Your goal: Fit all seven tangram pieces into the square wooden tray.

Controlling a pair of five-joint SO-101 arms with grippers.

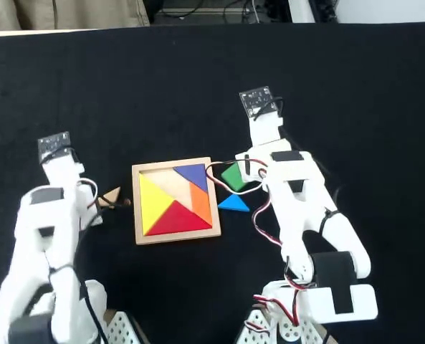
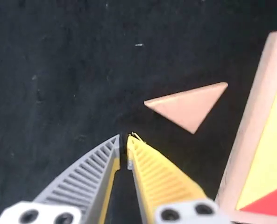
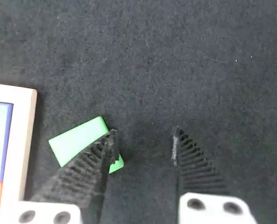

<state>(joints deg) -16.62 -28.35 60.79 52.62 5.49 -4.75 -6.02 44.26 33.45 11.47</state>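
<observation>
Table: covered in black cloth; everything is set on it.
Right arm: stretched out at 3 o'clock of the tray.
Left arm: stretched out at 9 o'clock of the tray.
Tray: laid flat at the table's middle, between the arms.
Yellow triangle: seated in the tray at 9 o'clock.
Red triangle: seated at 6 o'clock, touching the yellow triangle.
Orange piece: seated at 3 o'clock.
Empty space: at 12 o'clock.
Blue piece: seated at 1 o'clock.
Right gripper: jaws are held partly open, nothing between them; one finger is seen across the green piece's edge.
Left gripper: jaws are pressed together, nothing is clamped; the tips are pointed at the tan triangle, just short of it.
Green piece: left on the cloth at 2 o'clock of the tray, just outside the rim.
Blue triangle: left on the cloth at 3 o'clock, near the rim.
Tan triangle: left on the cloth at 9 o'clock, near the rim.
</observation>
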